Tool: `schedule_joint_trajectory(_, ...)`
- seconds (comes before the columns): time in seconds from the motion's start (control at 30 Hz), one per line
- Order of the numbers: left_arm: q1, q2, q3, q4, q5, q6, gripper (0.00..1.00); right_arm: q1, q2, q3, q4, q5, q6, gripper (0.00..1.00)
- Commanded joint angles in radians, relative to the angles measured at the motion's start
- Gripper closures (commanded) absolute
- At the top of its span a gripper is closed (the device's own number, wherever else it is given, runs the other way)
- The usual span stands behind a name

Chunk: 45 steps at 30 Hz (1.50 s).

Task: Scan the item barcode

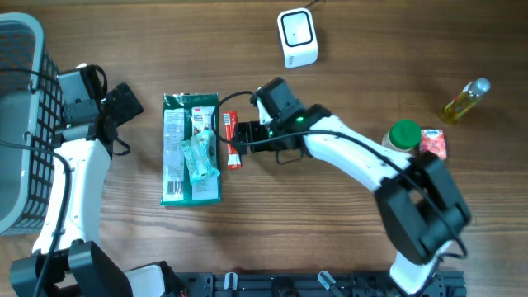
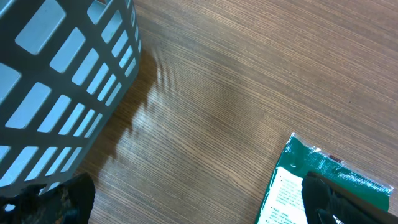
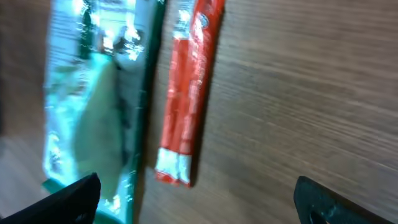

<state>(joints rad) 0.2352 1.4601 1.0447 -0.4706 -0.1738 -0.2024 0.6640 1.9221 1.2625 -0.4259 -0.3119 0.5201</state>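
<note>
Near the middle of the desk (image 1: 371,49), seen from overhead, the red stick packet (image 1: 232,140) lies flat with its length running from 12 to 6 o'clock. It sits just beside the 3 o'clock edge of a green packet (image 1: 175,157); whether the two touch cannot be told. A small clear pouch (image 1: 200,157) rests on top of the green packet.

The right arm (image 1: 355,157) reaches in from 4 o'clock, with the right jaws over the red stick packet. In the right wrist view its fingers (image 3: 68,199) are spread wide at either lower corner. The red stick packet (image 3: 186,99) lies on the wood in the gap between them, gripped by neither.

The left jaws sit at 9 o'clock from the green packet, near a grey basket (image 1: 21,124). Their fingers (image 2: 62,202) are also spread wide, with bare wood and the edge of the green packet between them.

The white scanner (image 1: 297,37) stands at 12 o'clock, well apart from the red stick packet. At 3 o'clock are a green-lidded jar (image 1: 403,134), a small red carton (image 1: 433,143) and a bottle of yellow liquid (image 1: 464,101).
</note>
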Motion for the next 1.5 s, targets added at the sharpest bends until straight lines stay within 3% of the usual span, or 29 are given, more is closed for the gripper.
schedule_joint_trajectory(0.0,0.005,-0.013,0.011,0.002,0.002,0.012,0.0,0.024,0.074,-0.006,0.027,0.027,0.04,0.01)
schedule_joint_trajectory(0.07,0.005,-0.013,0.011,0.002,0.002,0.012,0.0,0.025,0.09,-0.006,0.03,0.03,0.04,0.07)
schedule_joint_trajectory(0.27,0.005,-0.013,0.011,0.002,0.002,0.012,0.0,0.029,0.092,-0.006,0.049,0.051,0.044,0.44)
schedule_joint_trajectory(0.37,0.005,-0.013,0.011,0.002,0.002,0.012,0.0,0.051,0.092,-0.006,0.062,0.104,0.094,0.5)
schedule_joint_trajectory(0.5,0.005,-0.013,0.011,0.002,0.002,0.012,0.0,0.106,0.092,-0.006,0.108,0.222,0.088,0.67)
schedule_joint_trajectory(0.63,0.005,-0.013,0.011,0.002,0.002,0.012,0.0,0.122,0.091,0.011,0.166,0.212,0.085,0.94)
schedule_joint_trajectory(1.17,0.005,-0.013,0.011,0.002,0.002,0.012,0.0,0.185,0.119,0.006,0.225,0.152,0.146,0.96)
schedule_joint_trajectory(1.47,0.005,-0.013,0.011,0.002,0.002,0.012,0.0,0.198,0.118,0.005,0.08,0.287,0.163,0.96)
